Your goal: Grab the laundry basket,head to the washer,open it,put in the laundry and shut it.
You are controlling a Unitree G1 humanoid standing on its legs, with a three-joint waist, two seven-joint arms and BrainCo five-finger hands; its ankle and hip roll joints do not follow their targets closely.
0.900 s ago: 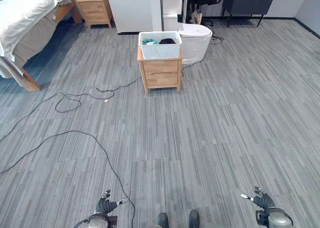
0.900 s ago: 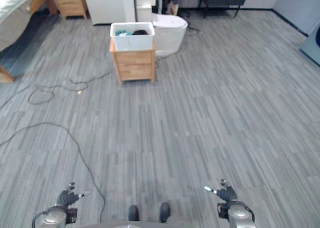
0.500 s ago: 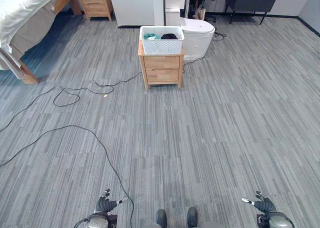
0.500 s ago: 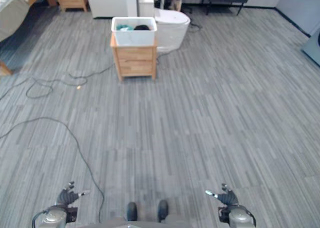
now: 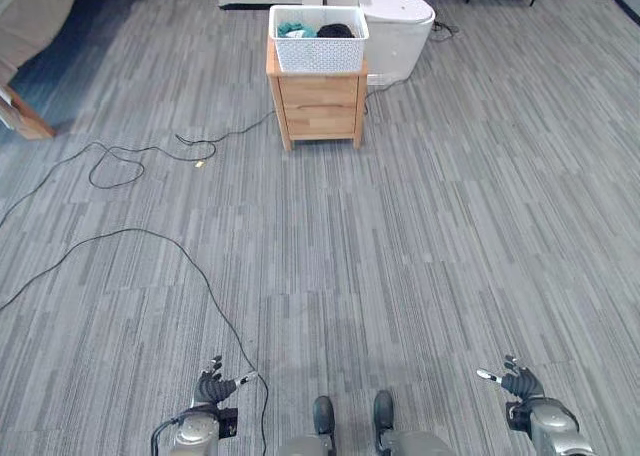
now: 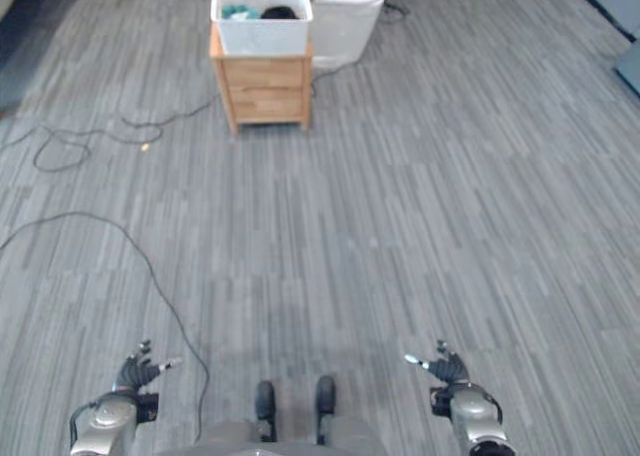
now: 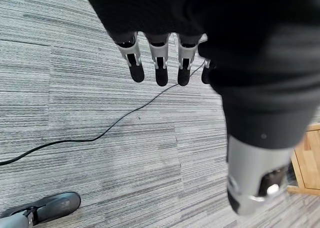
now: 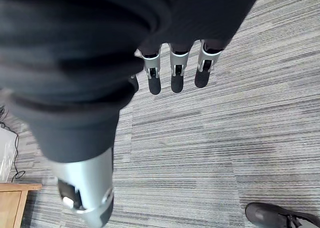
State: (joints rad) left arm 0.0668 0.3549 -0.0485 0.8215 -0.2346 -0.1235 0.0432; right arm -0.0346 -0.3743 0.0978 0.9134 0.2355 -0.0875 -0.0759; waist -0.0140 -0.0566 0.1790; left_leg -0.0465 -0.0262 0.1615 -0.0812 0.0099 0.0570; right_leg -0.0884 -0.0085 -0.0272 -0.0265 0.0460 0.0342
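In the left eye view, the white laundry basket sits on a small wooden table far across the grey floor, holding teal and dark laundry, with a white round appliance just beside it. The left hand and right hand hang low, well apart from the basket. The left wrist view shows that hand's fingers straight and empty over the floor. The right wrist view shows its fingers likewise straight, holding nothing.

I cannot identify the clothes in the laundry basket; the white appliance behind is partly hidden.
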